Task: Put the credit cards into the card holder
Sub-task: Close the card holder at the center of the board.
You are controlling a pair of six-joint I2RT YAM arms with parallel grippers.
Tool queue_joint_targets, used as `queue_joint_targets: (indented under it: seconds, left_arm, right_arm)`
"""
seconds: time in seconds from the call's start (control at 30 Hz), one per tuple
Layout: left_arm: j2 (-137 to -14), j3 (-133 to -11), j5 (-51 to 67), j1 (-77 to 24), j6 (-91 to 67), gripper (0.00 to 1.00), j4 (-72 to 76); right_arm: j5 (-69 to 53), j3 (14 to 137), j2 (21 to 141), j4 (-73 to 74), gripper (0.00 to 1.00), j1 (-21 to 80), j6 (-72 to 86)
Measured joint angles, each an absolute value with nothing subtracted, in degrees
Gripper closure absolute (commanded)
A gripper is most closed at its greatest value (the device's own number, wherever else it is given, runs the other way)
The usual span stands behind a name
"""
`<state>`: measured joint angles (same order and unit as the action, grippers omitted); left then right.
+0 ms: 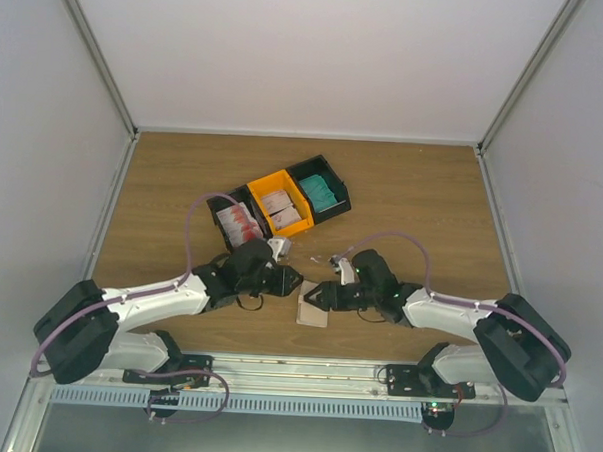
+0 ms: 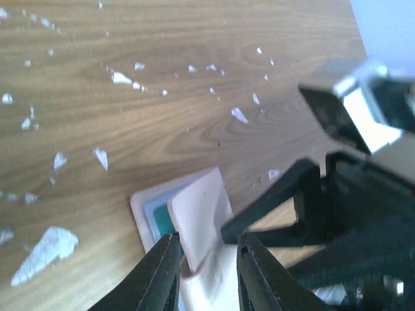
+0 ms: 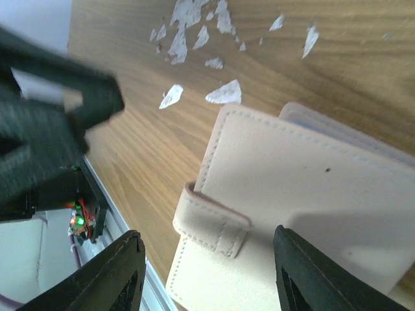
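The beige card holder [image 1: 314,315] lies on the table between both arms. In the left wrist view its cover [image 2: 202,217] stands lifted, and a teal credit card [image 2: 163,221] shows in the pocket beneath. My left gripper [image 2: 209,272] has its jaws narrowly apart around the lifted cover's lower corner, with a gap on the right side. My right gripper [image 3: 206,234] is open and straddles the holder [image 3: 311,168], its tab clasp [image 3: 214,223] between the fingers, untouched. One right finger [image 2: 279,201] reaches in beside the left one. More credit cards lie in the bins.
Three joined bins stand at the back: black [image 1: 239,221] and orange [image 1: 282,203] with white-red cards, black [image 1: 320,190] with teal cards. Small white scraps [image 2: 45,249] litter the wood. The table's metal front edge [image 3: 123,223] runs close to the holder.
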<state>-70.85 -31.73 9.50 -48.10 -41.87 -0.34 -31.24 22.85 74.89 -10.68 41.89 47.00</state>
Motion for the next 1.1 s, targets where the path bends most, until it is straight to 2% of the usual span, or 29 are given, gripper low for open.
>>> queue_joint_targets:
  seconds: [0.4,0.83,1.1]
  left_arm:
    - [-76.5,-33.5,13.1,-39.9,-42.0,0.73,1.4]
    - [-70.3,-30.7,12.1,-37.4,-42.9,0.71,-0.7]
    - [-59.0,-29.8,0.6,-36.2,-46.0,0.65,-9.9]
  right_arm:
    - [-24.1,27.7,79.6,-6.0,0.42,52.7,46.3]
    - [-13.7,40.9,88.8,2.8,0.42,61.8,42.2]
    - [-9.1,48.1,93.5,6.5,0.41,65.6,39.2]
